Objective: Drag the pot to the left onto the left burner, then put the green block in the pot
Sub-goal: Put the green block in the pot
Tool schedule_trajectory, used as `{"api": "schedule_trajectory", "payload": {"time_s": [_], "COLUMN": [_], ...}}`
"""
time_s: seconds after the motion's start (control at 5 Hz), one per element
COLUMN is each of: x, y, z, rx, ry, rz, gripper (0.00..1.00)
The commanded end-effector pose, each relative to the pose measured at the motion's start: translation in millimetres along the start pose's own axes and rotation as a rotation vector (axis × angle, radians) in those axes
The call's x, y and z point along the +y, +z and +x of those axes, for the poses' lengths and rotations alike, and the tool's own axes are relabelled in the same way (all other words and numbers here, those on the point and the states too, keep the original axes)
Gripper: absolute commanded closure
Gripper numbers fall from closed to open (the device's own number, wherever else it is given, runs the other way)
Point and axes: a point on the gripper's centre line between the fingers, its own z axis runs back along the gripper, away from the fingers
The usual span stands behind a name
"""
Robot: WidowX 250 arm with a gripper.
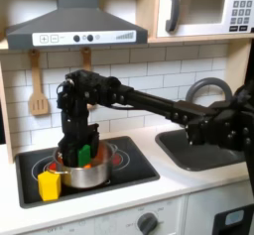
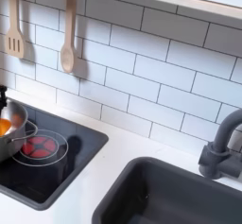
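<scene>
First exterior view shows the pot sitting between the two burners of the black cooktop, with the green block in it between the open claw's fingers, beside one orange piece. I judge the block should stay inside as the open claw draws away, clear of the rim. One pot, one green block, one yellow cup, two wooden utensils on the wall

yellow cup crowds the pot; right burner bare.
</scene>
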Motion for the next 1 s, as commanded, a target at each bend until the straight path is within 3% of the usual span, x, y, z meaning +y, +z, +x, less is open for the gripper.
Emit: {"api": "schedule_trajectory", "payload": {"time_s": [0.0, 0.2, 0.4, 0.6, 0.8], "x": [0.1, -1.1, -1.7, -1.0, -3.9], "y": [2.3, 3.3, 3.3, 3.2, 5.4], "z": [0.6, 0.4, 0.4, -0.5, -0.9], "rx": [-0.009, -0.011, -0.008, -0.003, -0.001], "ry": [0.004, 0.005, -0.004, 0.006, 0.006], "rz": [-0.004, -0.009, 0.0, -0.004, -0.021], "gripper": [0.0, 0.0, 0.3, 1.0, 1.0]}}
